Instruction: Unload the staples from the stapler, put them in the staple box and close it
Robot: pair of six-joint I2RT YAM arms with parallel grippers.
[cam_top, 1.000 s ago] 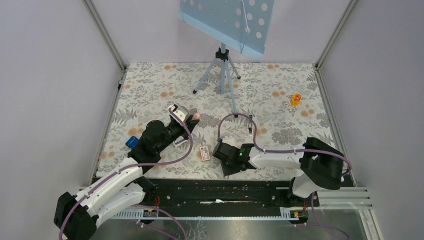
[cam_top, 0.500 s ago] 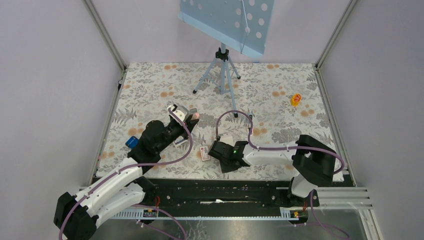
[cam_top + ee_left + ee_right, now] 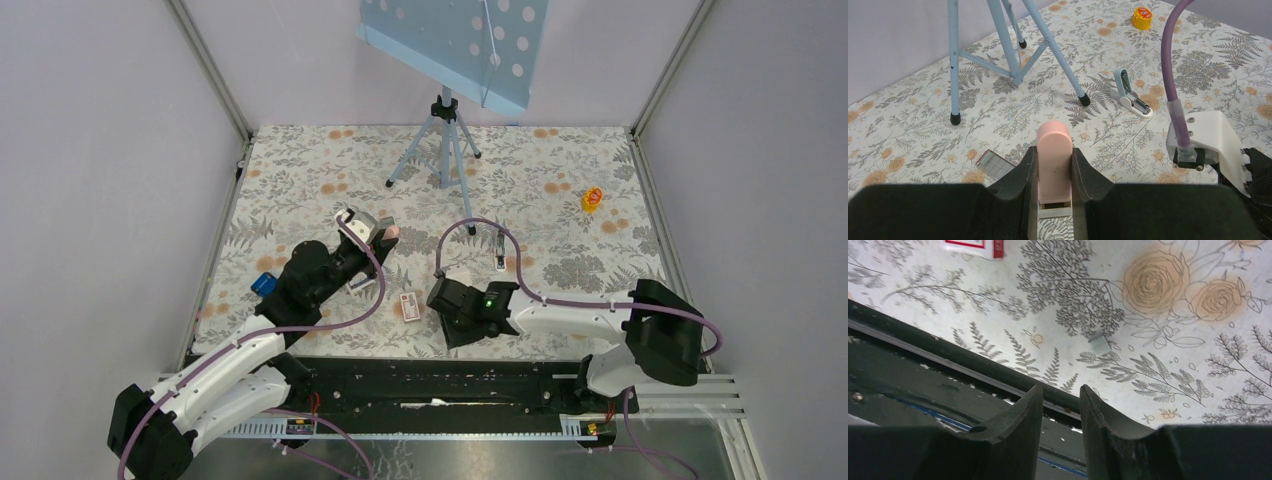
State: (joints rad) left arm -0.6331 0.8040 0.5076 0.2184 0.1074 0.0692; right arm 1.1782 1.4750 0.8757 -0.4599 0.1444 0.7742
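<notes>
Near the front edge of the floral cloth [image 3: 923, 320], a short grey strip that I take for the staples [image 3: 1098, 344] lies flat and loose, apart from everything. Right gripper [image 3: 1060, 390] hangs just short of it, over the cloth near its front edge. Its fingers are a narrow gap apart, with nothing between them, touching nothing. Left gripper [image 3: 1053, 152] is clamped on the stapler [image 3: 1053, 142] from both sides, pink nose poking past the fingertips. It looks raised off the cloth, further back than the red-and-white box [image 3: 408, 305].

My read: the strip is out, and the step in hand is the right arm clearing off. To do it well:
- Lift straight up before swinging. The fingers sit low and close to the strip, so a sideways sweep could flick it over the edge.
- Don't shut the fingers on the way.
- On the left, firm squeeze on the plastic flanks, no twisting.

Can't see the inner rail from here, so can't tell if more staples sit inside. Worth tilting the stapler toward a camera to check.
</notes>
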